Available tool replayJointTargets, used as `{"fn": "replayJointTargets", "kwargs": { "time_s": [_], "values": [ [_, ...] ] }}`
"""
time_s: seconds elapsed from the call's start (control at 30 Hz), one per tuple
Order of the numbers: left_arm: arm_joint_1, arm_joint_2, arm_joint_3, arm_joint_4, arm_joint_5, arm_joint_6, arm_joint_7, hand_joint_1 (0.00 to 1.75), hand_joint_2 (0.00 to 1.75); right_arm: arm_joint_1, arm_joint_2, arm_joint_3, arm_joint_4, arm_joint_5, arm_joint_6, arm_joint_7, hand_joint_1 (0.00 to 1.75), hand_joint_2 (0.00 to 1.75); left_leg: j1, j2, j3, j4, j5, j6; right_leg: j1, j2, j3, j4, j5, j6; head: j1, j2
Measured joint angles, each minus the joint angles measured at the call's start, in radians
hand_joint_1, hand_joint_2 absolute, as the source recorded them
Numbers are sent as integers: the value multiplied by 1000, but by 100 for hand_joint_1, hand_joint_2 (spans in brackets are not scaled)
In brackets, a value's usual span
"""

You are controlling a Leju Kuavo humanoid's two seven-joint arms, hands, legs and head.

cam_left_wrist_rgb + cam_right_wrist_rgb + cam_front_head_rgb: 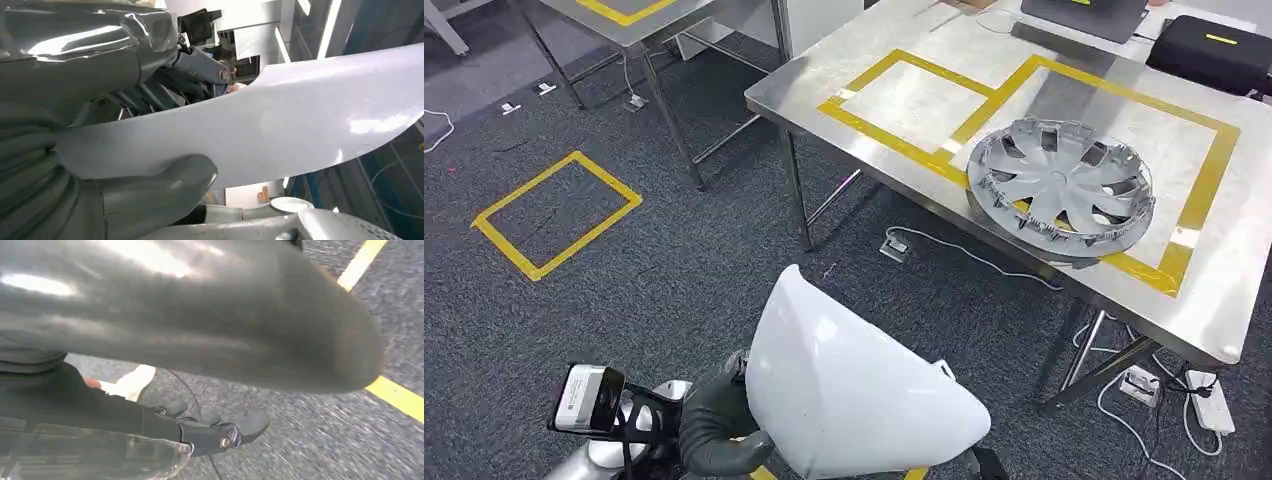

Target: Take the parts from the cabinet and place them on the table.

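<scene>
A large white curved panel [854,390] sits low in the head view, over the carpet short of the steel table [864,70]. My left hand [719,425] grips its near edge; in the left wrist view the thick thumb [165,185] presses one face of the panel [300,120] and the dark fingers [200,65] lie along the other. In the right wrist view my right hand [215,432] stretches dark fingers below its thick thumb, with carpet visible between them. A silver wheel cover [1062,185] lies on the table inside a yellow-taped rectangle.
A second taped rectangle [914,100] on the table lies left of the wheel cover. A black case [1214,50] stands at the table's far right. A yellow taped square [554,212] marks the carpet at left; another table [624,20] stands behind. Cables and a power strip [1209,400] lie under the table.
</scene>
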Motion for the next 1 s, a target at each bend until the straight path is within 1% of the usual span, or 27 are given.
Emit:
{"fn": "replayJointTargets", "kwargs": {
  "time_s": [0.07, 0.1, 0.13, 0.17, 0.2, 0.27, 0.3, 0.33, 0.37, 0.4, 0.43, 0.47, 0.5, 0.53, 0.6, 0.63, 0.67, 0.7, 0.73, 0.77, 0.8, 0.83, 0.87, 0.9, 0.93, 0.97, 1.0],
  "values": [
    [5, 1, 0, 0, -2, 2, 1, 175, 175, 1, 2, 0, 0, -2, 3, -6, 0, 0, 1, 4, -92, 181, -77, -7, 4, 0, 7, 0, -7, -10, 0, 0],
    [8, 2, 0, 0, -3, 3, 1, 175, 175, 2, 2, 0, 0, -2, 5, -9, 0, 0, 1, 5, -135, 254, -97, -8, 7, 0, 10, 0, -10, -13, 0, 0],
    [11, 3, 0, 0, -4, 3, 2, 175, 175, 2, 2, 1, 0, -1, 8, -11, 0, 0, 1, 5, -155, 281, -96, -8, 9, 0, 12, 0, -13, -16, 0, 0],
    [14, 3, 0, 0, -5, 3, 3, 175, 175, 3, 2, 2, 0, -1, 10, -12, 0, 0, 1, 6, -156, 263, -69, -4, 12, 0, 18, 1, -18, -16, 0, 0],
    [15, 4, 1, 0, -7, 3, 3, 175, 175, 3, 3, 3, 0, -1, 10, -13, 0, 0, 0, 6, -126, 192, -20, 3, 13, 2, 27, 0, -23, -16, 0, 0],
    [15, 5, 3, -4, -11, 3, 3, 175, 175, 3, 5, 5, 0, -1, 10, -13, 0, 0, -5, 7, -33, 0, 77, 24, 16, 3, 45, -1, -35, -13, 0, 0],
    [15, 5, 6, -6, -12, 3, 3, 175, 175, 3, 8, 6, 0, -1, 10, -13, 0, 0, -11, 12, -9, -36, 67, 37, 16, 2, 47, -2, -39, -10, 3, 0],
    [16, 5, 8, -7, -14, 3, 4, 175, 175, 0, 8, 6, 0, -1, 10, -13, 0, 0, -16, 15, 1, -54, 60, 42, 26, 3, 43, -1, -43, -3, 2, 0],
    [18, 5, 8, -10, -14, 2, 6, 175, 175, 1, 8, 6, 0, -1, 10, -13, 0, 0, -20, 15, -2, -53, 58, 45, 21, 0, 41, -5, -43, 2, 0, 0],
    [22, 6, 10, -11, -14, 2, 6, 175, 175, 3, 8, 6, 0, -2, 10, -13, 0, 0, -21, 14, -4, -61, 55, 51, 22, 0, 46, 10, -36, 12, 2, 0],
    [24, 7, 10, -13, -15, 0, 6, 175, 175, 3, 8, 7, 0, -1, 10, -13, 0, 0, -19, 11, 4, -65, 54, 56, 22, -1, 52, 6, -36, 14, 1, 0],
    [25, 6, 10, -15, -15, -3, 6, 175, 175, 2, 8, 7, 0, -2, 10, -13, 0, 0, -9, 10, 22, -77, 58, 58, 20, -1, 39, 16, -51, 13, 2, 0],
    [24, 6, 10, -15, -15, -3, 6, 175, 175, 0, 8, 8, 0, -2, 10, -13, 0, 0, -10, 9, 29, -81, 58, 60, 20, 0, 27, 50, -63, 13, 3, 0],
    [25, 5, 10, -17, -15, -3, 6, 175, 175, -3, 7, 8, 0, -2, 10, -13, 0, 0, -10, 8, 31, -81, 55, 63, 19, 1, -15, 126, -90, 9, 4, 0],
    [28, 6, 9, -17, -16, -4, 7, 175, 175, -1, 3, 8, 0, -2, 10, -13, 0, 0, -11, 7, 32, -80, 49, 64, 18, 1, -116, 286, -144, 3, 3, 0],
    [30, 6, 9, -17, -16, -4, 7, 175, 175, 2, 2, 9, 0, -2, 10, -13, 0, 0, -11, 4, 35, -80, 45, 64, 18, 1, -154, 335, -150, 8, 3, 0],
    [32, 5, 9, -17, -16, -4, 7, 175, 175, 4, 2, 9, 1, -2, 10, -13, 0, 0, -11, 3, 40, -80, 40, 62, 17, 1, -166, 328, -137, 18, 3, 0],
    [35, 5, 9, -17, -17, -6, 7, 175, 175, 5, 1, 10, 1, -2, 10, -13, 0, 0, -11, 0, 51, -80, 33, 59, 14, 1, -148, 267, -98, 36, 4, 0],
    [35, 5, 9, -17, -18, -6, 8, 175, 175, 5, 0, 10, 1, -2, 10, -13, 0, 0, -11, -1, 63, -80, 25, 56, 11, 1, -115, 182, -52, 49, 4, 0],
    [35, 5, 9, -17, -22, -8, 8, 175, 175, 6, -2, 10, 1, -5, 9, -13, 0, 0, -11, -1, 78, -80, 15, 51, 9, 1, -69, 65, 10, 59, 4, 0],
    [36, 4, 9, -17, -22, -10, 8, 175, 175, 7, -3, 11, 1, -5, 8, -13, 0, 0, -11, -1, 77, -80, 7, 46, 9, -1, -50, 2, 42, 56, 5, 0],
    [37, 3, 9, -17, -22, -12, 9, 175, 175, 6, -3, 12, 1, -5, 7, -13, 0, 0, -14, -3, 86, -77, 1, 40, 15, -2, -50, -2, 12, 26, 3, 0],
    [37, 3, 10, -18, -23, -12, 9, 175, 175, 5, -5, 12, 1, -6, 4, -13, 0, 0, -14, -3, 80, -77, -4, 32, 21, -1, -40, 0, 21, 12, 3, 0],
    [39, 3, 9, -19, -26, -13, 10, 175, 175, 8, -5, 12, 1, -8, -1, -9, 0, 0, -13, -3, 82, -66, -3, 28, 21, 0, -43, -2, 26, 1, 2, 0],
    [39, 2, 11, -21, -26, -14, 9, 175, 175, 9, -5, 13, 1, -9, -5, -5, 0, 0, -12, -3, 87, -69, -6, 25, 21, 1, -39, 0, 24, -5, 2, 0],
    [39, 3, 12, -23, -27, -14, 10, 175, 175, 8, -3, 13, 0, -9, -8, -5, 0, 0, -11, -2, 81, -56, -12, 21, 10, 3, -23, -4, 24, -8, 2, 0],
    [39, 2, 13, -24, -27, -15, 9, 175, 175, 6, -5, 13, 0, -9, -11, -4, 0, 0, -10, 1, 61, -12, -15, 16, 10, 3, -12, -5, 18, -15, 1, 0]
  ]
}}
